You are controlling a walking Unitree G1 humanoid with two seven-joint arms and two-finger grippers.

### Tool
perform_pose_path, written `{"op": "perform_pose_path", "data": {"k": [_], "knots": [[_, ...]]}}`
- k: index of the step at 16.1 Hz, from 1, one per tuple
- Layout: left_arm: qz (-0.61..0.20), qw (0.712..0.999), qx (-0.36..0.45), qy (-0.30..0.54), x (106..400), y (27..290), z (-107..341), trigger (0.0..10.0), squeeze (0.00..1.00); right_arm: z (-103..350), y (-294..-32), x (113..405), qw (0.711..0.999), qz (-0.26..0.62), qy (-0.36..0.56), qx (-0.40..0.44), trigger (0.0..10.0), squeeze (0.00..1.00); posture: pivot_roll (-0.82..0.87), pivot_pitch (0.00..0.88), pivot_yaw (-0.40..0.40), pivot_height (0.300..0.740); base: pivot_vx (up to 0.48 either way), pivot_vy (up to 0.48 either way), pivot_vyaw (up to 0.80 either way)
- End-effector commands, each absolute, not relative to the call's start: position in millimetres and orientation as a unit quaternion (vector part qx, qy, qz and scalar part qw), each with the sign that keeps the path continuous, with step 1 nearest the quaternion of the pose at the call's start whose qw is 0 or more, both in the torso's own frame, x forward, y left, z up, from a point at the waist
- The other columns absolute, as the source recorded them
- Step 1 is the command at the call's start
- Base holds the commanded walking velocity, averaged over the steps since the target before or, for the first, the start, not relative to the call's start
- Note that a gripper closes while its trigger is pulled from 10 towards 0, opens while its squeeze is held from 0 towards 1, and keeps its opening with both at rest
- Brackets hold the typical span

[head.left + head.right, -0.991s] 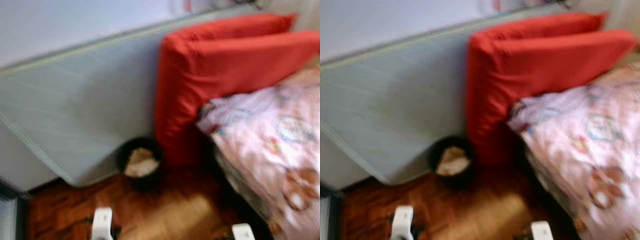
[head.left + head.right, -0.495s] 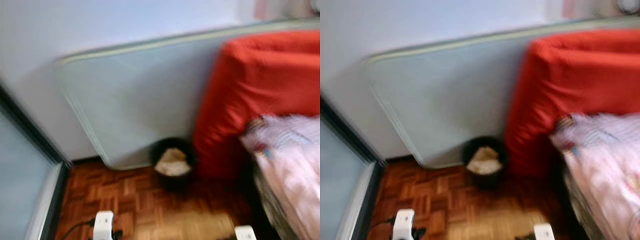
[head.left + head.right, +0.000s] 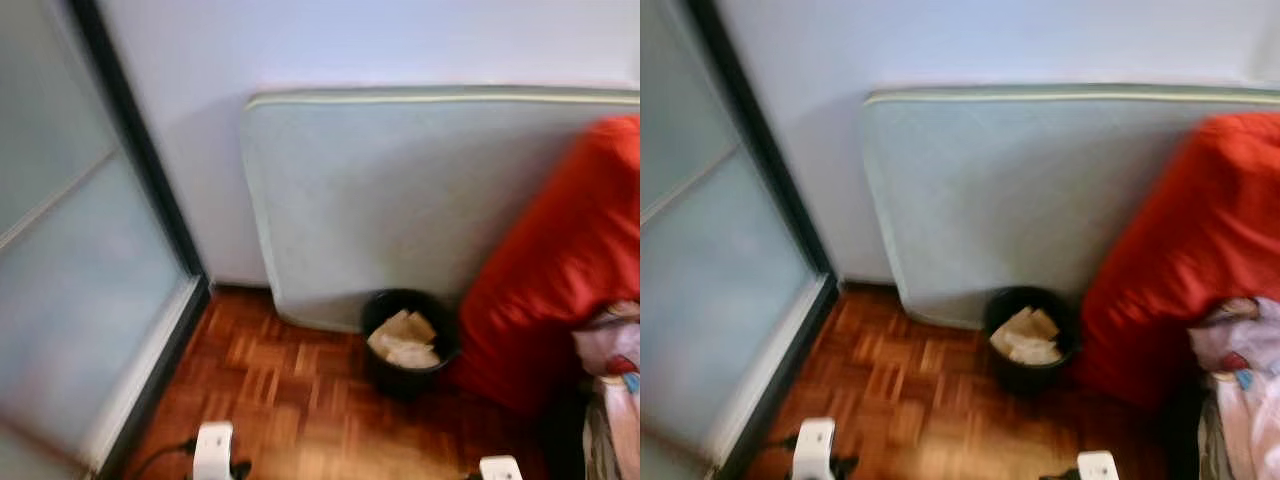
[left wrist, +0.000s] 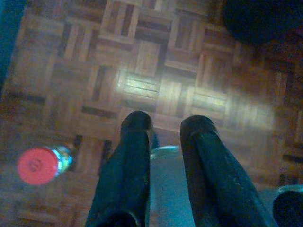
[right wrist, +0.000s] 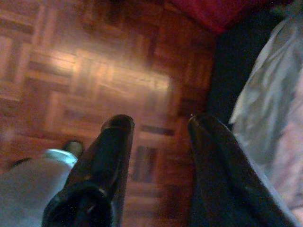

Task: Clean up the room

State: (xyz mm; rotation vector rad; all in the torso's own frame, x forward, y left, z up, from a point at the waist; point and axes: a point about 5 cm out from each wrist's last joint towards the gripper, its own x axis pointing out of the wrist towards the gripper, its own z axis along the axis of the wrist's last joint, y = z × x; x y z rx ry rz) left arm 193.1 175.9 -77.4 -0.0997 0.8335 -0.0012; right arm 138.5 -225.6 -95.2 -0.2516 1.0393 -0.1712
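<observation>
While both arms hang low over the parquet floor point(image 3: 290, 390), the head views take in a room corner: pale mattress point(image 3: 400, 200) stood on edge against the white wall point(image 3: 350, 45), black waste bin point(image 3: 405, 345) at its foot with crumpled paper point(image 3: 403, 340) inside, red cushion point(image 3: 560, 270) just beside the bin on the robot's right. Patterned bedding point(image 3: 1245, 390) at far right edge. Frosted sliding door point(image 3: 70, 270) with dark frame along the left.

Left wrist view: left gripper point(image 4: 163, 125) over bare parquet, fingers slightly apart, nothing between them. A bottle with a red cap point(image 4: 40, 164) lies on the floor beside the fingers, blurred; it falls outside the head views' field. A dark round shape sits in one corner of this view, too dim to identify.

Right wrist view: right gripper point(image 5: 158, 124) over the floor, fingers parted wider, empty. Pale cloth of the bedding point(image 5: 272, 109) hangs close to one finger; strip of red at the edge matches the cushion. A dark gap lies between cloth and floor.

Against the earlier frames: the whole picture has swung toward the robot's left, so this is camera motion. One second ago cushion and bedding took up the right half and only a corner of the door was in frame; now the door takes the left third, and the bin sits right of centre. Image also sharper than before. Bin, mattress and cushion keep the same relation to each other.
</observation>
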Motion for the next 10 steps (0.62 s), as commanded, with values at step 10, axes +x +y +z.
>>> {"op": "perform_pose_path", "data": {"k": [10], "knots": [[0.018,0.913,-0.052,0.405,192.8,175.1,-77.9,10.0,0.00,-91.3,-231.2,145.4,0.866,-0.088,0.483,-0.093,10.0,0.00,-0.04,0.011,-0.047,0.740,0.000,0.000,0.00]]}}
